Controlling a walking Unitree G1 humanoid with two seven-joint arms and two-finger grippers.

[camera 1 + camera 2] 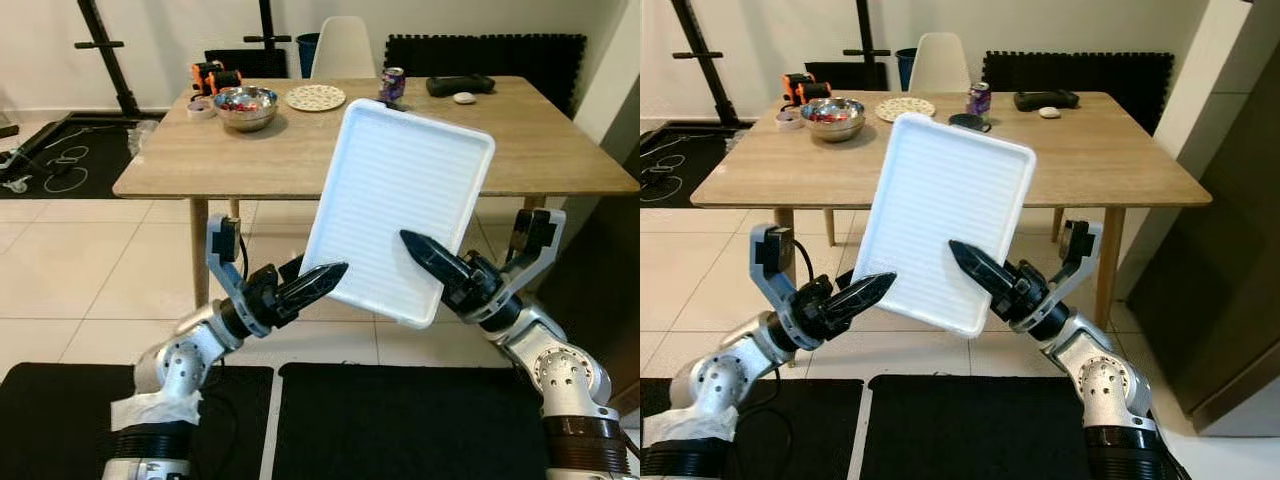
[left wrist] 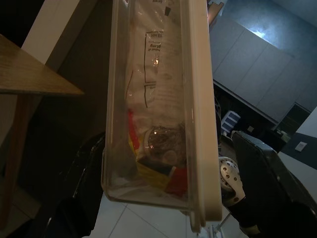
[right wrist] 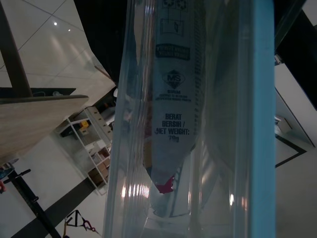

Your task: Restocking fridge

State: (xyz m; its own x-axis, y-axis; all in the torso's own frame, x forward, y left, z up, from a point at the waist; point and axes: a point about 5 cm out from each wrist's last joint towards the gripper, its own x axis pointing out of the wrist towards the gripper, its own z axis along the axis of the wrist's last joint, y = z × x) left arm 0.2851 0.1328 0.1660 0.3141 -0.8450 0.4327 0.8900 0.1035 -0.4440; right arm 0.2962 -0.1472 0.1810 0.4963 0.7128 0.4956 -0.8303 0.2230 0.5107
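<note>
A clear food container with a white lid (image 1: 400,200) is held up tilted in front of me, the lid facing me, between both grippers. My left gripper (image 1: 322,279) is shut on its lower left edge and my right gripper (image 1: 422,250) is shut on its lower right side, one black finger lying across the lid. In the left wrist view the container (image 2: 158,99) sits between two dark fingers (image 2: 81,178), with packets and red and yellow items inside. In the right wrist view a printed packet (image 3: 173,124) shows through the clear wall.
A wooden table (image 1: 300,160) stands just behind, carrying a metal bowl (image 1: 246,106), a patterned plate (image 1: 315,97), a can (image 1: 392,84) and a black controller (image 1: 458,85). A white chair (image 1: 343,45) is beyond it. Black mats (image 1: 400,420) lie below me; a dark cabinet (image 1: 1230,250) stands right.
</note>
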